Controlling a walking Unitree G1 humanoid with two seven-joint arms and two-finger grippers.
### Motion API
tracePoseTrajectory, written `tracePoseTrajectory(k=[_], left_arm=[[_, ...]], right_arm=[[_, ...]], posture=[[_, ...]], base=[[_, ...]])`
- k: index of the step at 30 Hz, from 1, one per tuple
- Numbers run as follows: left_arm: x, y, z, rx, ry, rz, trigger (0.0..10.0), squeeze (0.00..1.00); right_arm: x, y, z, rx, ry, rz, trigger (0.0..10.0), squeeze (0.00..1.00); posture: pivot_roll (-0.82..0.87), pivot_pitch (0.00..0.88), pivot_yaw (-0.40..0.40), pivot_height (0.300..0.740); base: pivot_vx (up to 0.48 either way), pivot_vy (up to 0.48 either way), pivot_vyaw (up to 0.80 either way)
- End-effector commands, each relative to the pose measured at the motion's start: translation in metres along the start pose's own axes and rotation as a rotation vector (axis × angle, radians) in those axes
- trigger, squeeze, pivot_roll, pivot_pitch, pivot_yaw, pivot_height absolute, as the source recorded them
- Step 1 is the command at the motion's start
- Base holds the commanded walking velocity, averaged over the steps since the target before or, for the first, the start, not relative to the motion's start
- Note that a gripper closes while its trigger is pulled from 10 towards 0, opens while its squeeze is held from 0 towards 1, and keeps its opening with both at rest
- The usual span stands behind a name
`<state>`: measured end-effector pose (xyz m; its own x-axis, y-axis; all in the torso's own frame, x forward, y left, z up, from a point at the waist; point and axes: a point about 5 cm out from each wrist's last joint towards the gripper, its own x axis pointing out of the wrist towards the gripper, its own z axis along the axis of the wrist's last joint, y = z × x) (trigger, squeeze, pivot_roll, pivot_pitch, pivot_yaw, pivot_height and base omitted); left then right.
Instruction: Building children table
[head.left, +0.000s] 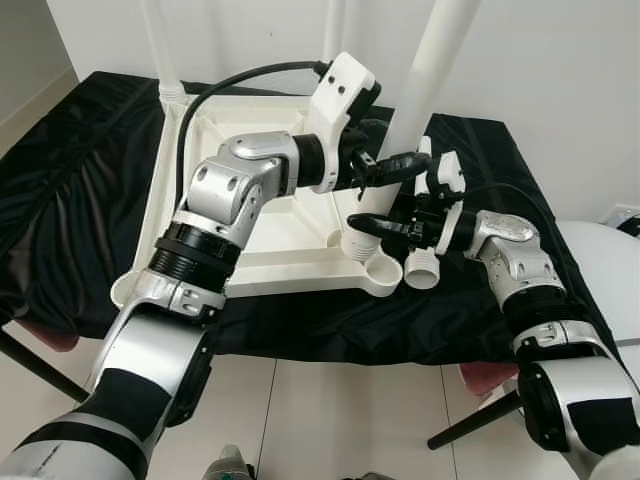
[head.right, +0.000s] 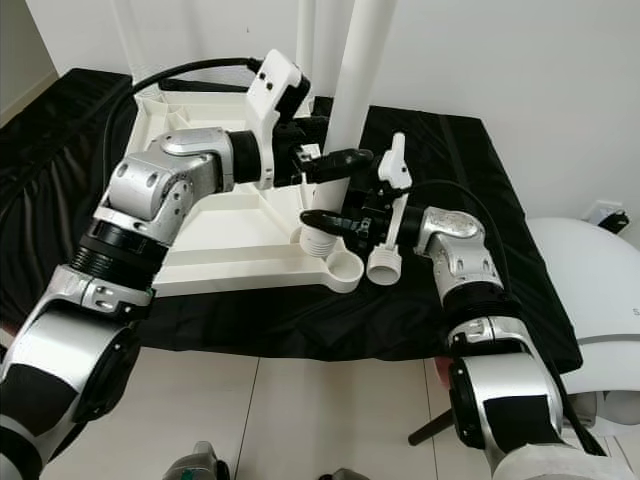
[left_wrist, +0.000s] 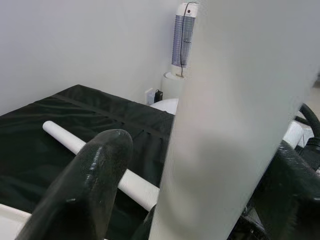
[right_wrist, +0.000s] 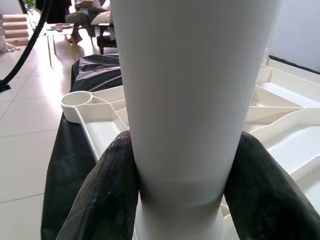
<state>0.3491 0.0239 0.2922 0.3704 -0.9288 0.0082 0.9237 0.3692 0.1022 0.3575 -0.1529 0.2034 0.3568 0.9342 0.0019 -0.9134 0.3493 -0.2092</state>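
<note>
Two legs (head.left: 160, 45) already stand in far corners of the upturned children's table (head.left: 280, 225), which lies on a black cloth (head.left: 60, 190) beneath both hands. A third leg (head.left: 430, 70) is upright between the hands: the left hand (head.left: 385, 165) clamps it higher up, the right hand (head.left: 375, 226) clamps it just above its ribbed foot. The near corner socket (head.left: 384, 270) just below the right hand looks empty, and a loose leg (left_wrist: 75, 142) lies beneath the right hand, so I'd judge it about half built.

No readable text, labels, brands, numbers or signs on anything in view.
</note>
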Motion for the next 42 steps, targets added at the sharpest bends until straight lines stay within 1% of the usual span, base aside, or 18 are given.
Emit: tracePoseTrajectory(k=[1, 9, 10, 20, 21, 23, 26, 27, 28, 33, 34, 35, 36, 37, 38, 39, 40, 42], left_arm=[[-0.001, 0.007, 0.004, -0.009, 0.002, 0.079, 0.0, 0.00], [-0.002, 0.011, 0.006, -0.021, -0.019, 0.103, 0.0, 0.00], [-0.003, 0.011, 0.005, -0.011, -0.008, 0.103, 10.0, 0.00], [-0.006, 0.014, 0.007, -0.006, -0.014, 0.119, 10.0, 0.00], [-0.007, 0.014, 0.008, -0.007, -0.032, 0.122, 0.0, 0.00], [-0.008, 0.014, 0.010, -0.009, -0.053, 0.119, 0.0, 0.00], [-0.008, 0.013, 0.010, -0.006, -0.052, 0.107, 0.0, 0.00], [-0.008, 0.011, 0.009, 0.005, -0.041, 0.096, 1.0, 0.00], [-0.008, 0.010, 0.009, 0.016, -0.031, 0.091, 10.0, 0.00], [-0.007, 0.008, 0.007, 0.039, -0.016, 0.084, 10.0, 0.00], [-0.007, 0.006, 0.008, 0.050, -0.018, 0.078, 10.0, 0.00], [-0.007, 0.006, 0.008, 0.050, -0.018, 0.078, 10.0, 0.00], [-0.007, 0.005, 0.008, 0.058, -0.021, 0.073, 10.0, 0.00], [-0.007, 0.004, 0.008, 0.065, -0.023, 0.069, 10.0, 0.00], [-0.007, 0.003, 0.009, 0.070, -0.026, 0.064, 10.0, 0.00], [-0.007, 0.003, 0.009, 0.070, -0.026, 0.064, 10.0, 0.00], [-0.006, 0.003, 0.009, 0.073, -0.029, 0.062, 10.0, 0.00], [-0.006, 0.003, 0.010, 0.073, -0.031, 0.061, 10.0, 0.00]], right_arm=[[0.000, 0.002, -0.001, -0.019, -0.008, 0.007, 10.0, 0.00], [-0.001, 0.002, -0.003, -0.020, -0.010, -0.016, 10.0, 0.00], [-0.002, 0.002, -0.003, -0.019, -0.011, -0.021, 10.0, 0.00], [-0.003, 0.000, -0.004, 0.001, -0.015, -0.062, 10.0, 0.00], [-0.003, -0.001, -0.004, -0.004, -0.019, -0.071, 10.0, 0.00], [-0.003, -0.002, -0.002, -0.015, -0.029, -0.085, 10.0, 0.00], [-0.003, -0.003, 0.000, -0.027, -0.043, -0.100, 10.0, 0.00], [-0.002, -0.004, 0.001, -0.030, -0.050, -0.112, 10.0, 0.00], [-0.002, -0.005, 0.002, -0.031, -0.055, -0.121, 10.0, 0.00], [-0.002, -0.006, 0.001, -0.005, -0.055, -0.144, 10.0, 0.00], [-0.002, -0.006, 0.001, 0.025, -0.064, -0.134, 10.0, 0.21], [-0.002, -0.006, 0.001, 0.025, -0.064, -0.134, 10.0, 0.21], [-0.003, -0.006, 0.002, 0.047, -0.071, -0.119, 10.0, 1.00], [-0.003, -0.005, 0.002, 0.050, -0.076, -0.113, 10.0, 1.00], [-0.003, -0.005, 0.003, 0.041, -0.069, -0.110, 10.0, 0.49], [-0.003, -0.005, 0.003, 0.041, -0.069, -0.110, 10.0, 0.49], [-0.003, -0.005, 0.003, 0.028, -0.057, -0.108, 10.0, 0.00], [-0.003, -0.005, 0.003, 0.023, -0.054, -0.108, 10.0, 0.00]], posture=[[0.05, 0.000, -0.039, 0.740], [0.05, 0.000, -0.035, 0.740], [0.05, 0.000, -0.035, 0.740], [0.05, 0.000, -0.039, 0.740], [0.05, 0.000, -0.040, 0.740], [0.05, 0.000, -0.041, 0.740], [0.05, 0.000, -0.042, 0.740], [0.05, 0.000, -0.042, 0.740], [0.05, 0.000, -0.043, 0.740], [0.05, 0.000, -0.043, 0.740], [0.05, 0.000, -0.043, 0.740], [0.05, 0.000, -0.043, 0.740], [0.05, 0.000, -0.043, 0.740], [0.05, 0.000, -0.044, 0.740], [0.05, 0.000, -0.044, 0.740], [0.05, 0.000, -0.044, 0.740], [0.05, 0.000, -0.046, 0.740], [0.05, 0.000, -0.046, 0.740]], base=[[0.000, 0.000, 0.00], [0.000, 0.000, 0.00], [0.000, 0.000, 0.00], [0.000, 0.000, 0.00], [0.000, 0.000, 0.00], [0.000, 0.000, 0.00], [0.000, 0.000, 0.00], [0.000, 0.000, 0.00], [0.000, 0.000, 0.00], [0.000, 0.000, 0.00], [0.000, 0.000, 0.00], [0.000, 0.000, 0.00], [0.000, 0.000, 0.00], [0.000, 0.000, 0.00], [0.000, 0.000, 0.00], [0.000, 0.000, 0.00], [0.000, 0.000, 0.00], [0.000, 0.000, 0.00]])
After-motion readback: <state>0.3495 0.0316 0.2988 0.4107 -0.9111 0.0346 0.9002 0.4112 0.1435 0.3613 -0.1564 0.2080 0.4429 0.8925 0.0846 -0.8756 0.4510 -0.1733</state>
